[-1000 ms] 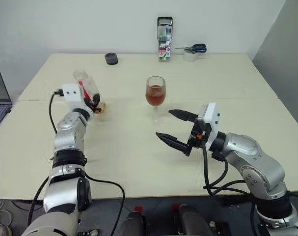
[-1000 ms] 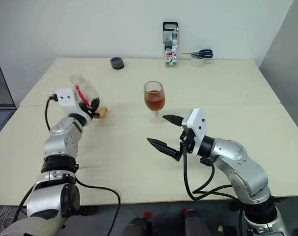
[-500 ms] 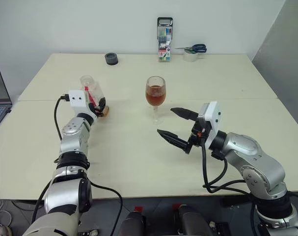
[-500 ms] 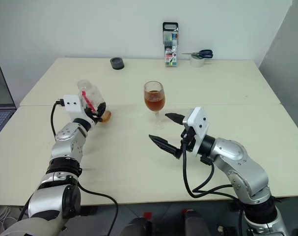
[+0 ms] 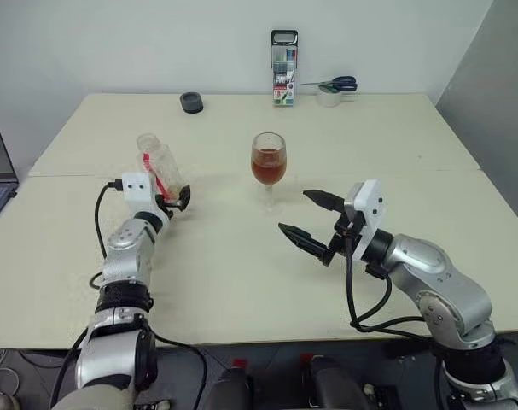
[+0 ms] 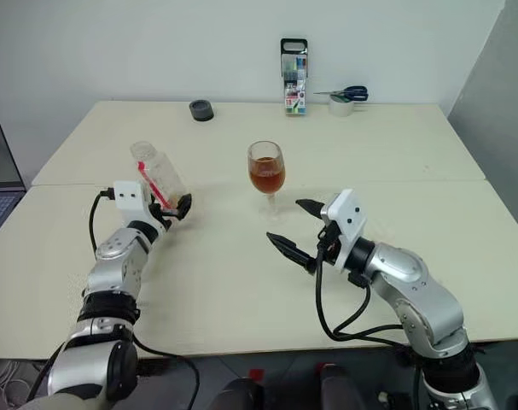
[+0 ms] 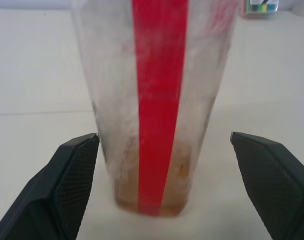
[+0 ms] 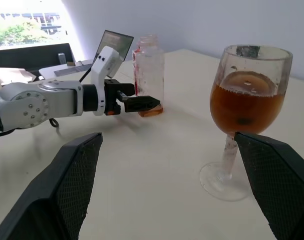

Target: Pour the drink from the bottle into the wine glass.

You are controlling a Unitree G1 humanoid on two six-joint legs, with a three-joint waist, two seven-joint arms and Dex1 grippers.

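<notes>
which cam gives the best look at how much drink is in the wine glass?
Right wrist view: the wine glass is close and side-on, the amber drink filling about half the bowl. Both eye views show it small, from above. The left wrist view looks at the bottle instead.

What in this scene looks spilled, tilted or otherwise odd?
Nothing stands out. The bottle stands upright on the table, nearly empty, between the open fingers of the left claw. The wine glass stands upright with the drink inside. No spill shows.
</notes>
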